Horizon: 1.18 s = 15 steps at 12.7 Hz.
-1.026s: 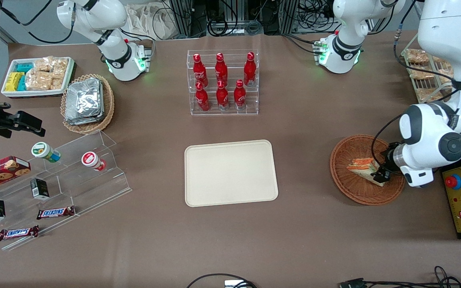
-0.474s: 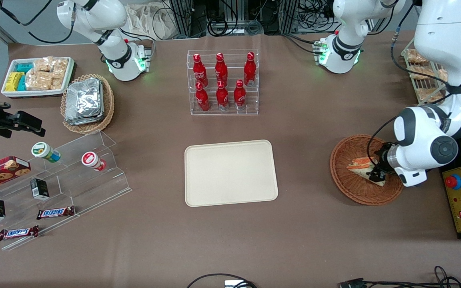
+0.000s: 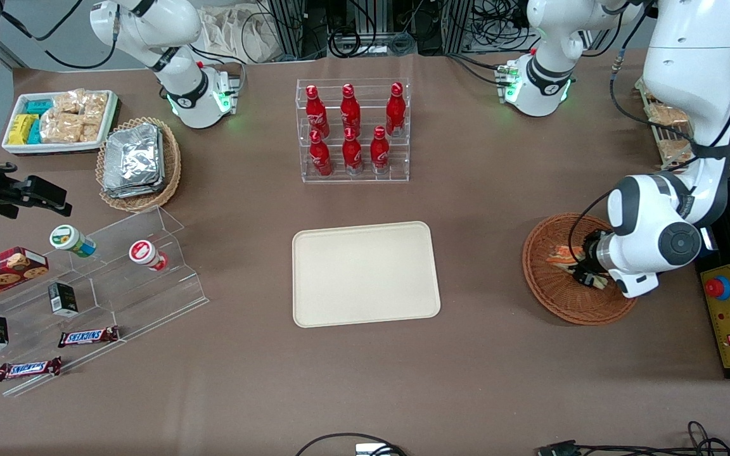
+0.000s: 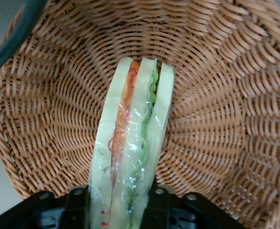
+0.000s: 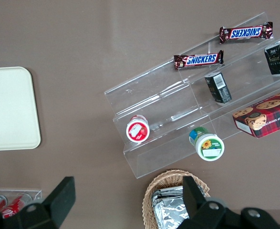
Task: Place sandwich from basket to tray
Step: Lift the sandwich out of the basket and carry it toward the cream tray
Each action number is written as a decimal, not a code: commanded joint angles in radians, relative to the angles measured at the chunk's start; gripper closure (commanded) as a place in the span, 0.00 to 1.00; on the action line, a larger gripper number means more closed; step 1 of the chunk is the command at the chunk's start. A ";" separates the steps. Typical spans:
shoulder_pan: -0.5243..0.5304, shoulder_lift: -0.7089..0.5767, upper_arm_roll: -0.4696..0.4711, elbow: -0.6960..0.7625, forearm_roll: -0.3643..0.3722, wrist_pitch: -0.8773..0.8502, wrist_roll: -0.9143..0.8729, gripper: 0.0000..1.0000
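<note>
1. While the sandwich [image 3: 561, 256] is seen low over the basket [image 3: 545, 288] in the front view, the gripper [image 3: 583, 269] is at its end nearer the working arm's side of the table. Approx. half the sandwich is hidden by the wrist. The tray [image 3: 365, 273] is found well apart, toward the parked arm's end, w/ bare table between.
2. In the left wrist view, the sandwich [image 4: 132, 143] is clamped between two fingers [image 4: 77, 205], one on each bread face; the grip is judged closed on it. Its long axis is pointed straight away from the gripper [image 4: 117, 210], w/ the basket [image 4: 225, 109] weave beneath.
3. In the right wrist view, part of the tray [image 5: 8, 109] is shown; its surface is bare.
</note>
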State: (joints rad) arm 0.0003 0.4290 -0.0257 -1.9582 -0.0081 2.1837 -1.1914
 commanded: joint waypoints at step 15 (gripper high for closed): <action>-0.320 0.118 -0.151 0.597 -0.001 -0.435 0.219 1.00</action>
State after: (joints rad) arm -0.2458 0.4487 -0.1721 -1.4400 -0.0111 1.7358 -0.9969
